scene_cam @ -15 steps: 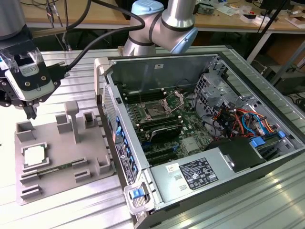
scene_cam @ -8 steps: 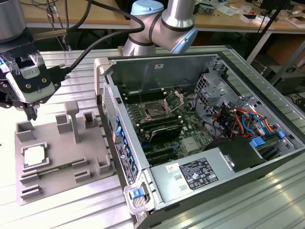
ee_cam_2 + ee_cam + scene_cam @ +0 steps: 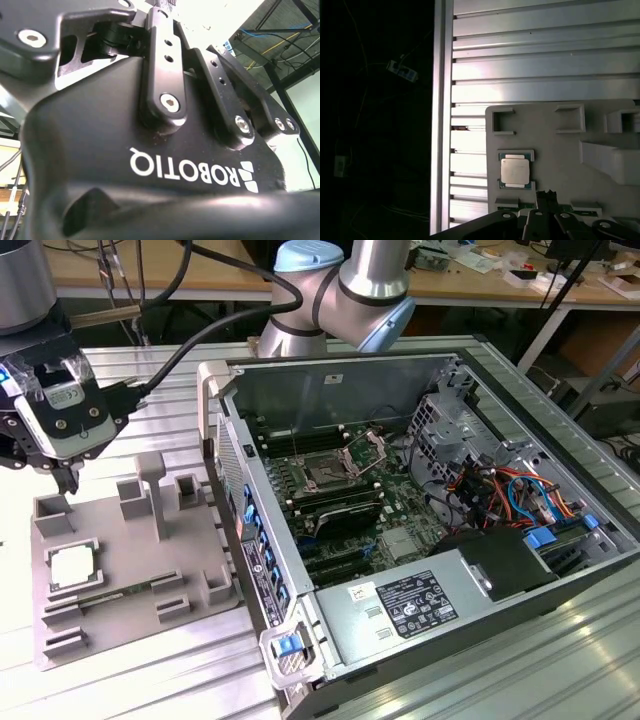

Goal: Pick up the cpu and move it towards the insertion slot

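The cpu [image 3: 72,565] is a small square chip with a pale silvery top. It lies flat in a raised frame on the grey tray [image 3: 130,610], at the exterior view's left. My gripper [image 3: 68,483] hangs above the tray's far end, a short way up from the cpu, shut and holding nothing. In the first wrist view the cpu [image 3: 515,170] sits just ahead of the gripper [image 3: 547,196] on the tray [image 3: 560,150]. The insertion slot [image 3: 325,475] is a dark square socket with its metal bracket raised, on the green board inside the open computer case.
The computer case [image 3: 420,530] lies on its side with tall walls, its near wall [image 3: 250,540] standing between tray and socket. Inside are memory slots [image 3: 340,510], a power supply [image 3: 410,605] and cable bundles [image 3: 510,490]. Upright grey posts [image 3: 150,485] rise from the tray. The table [image 3: 150,380] is ribbed aluminium.
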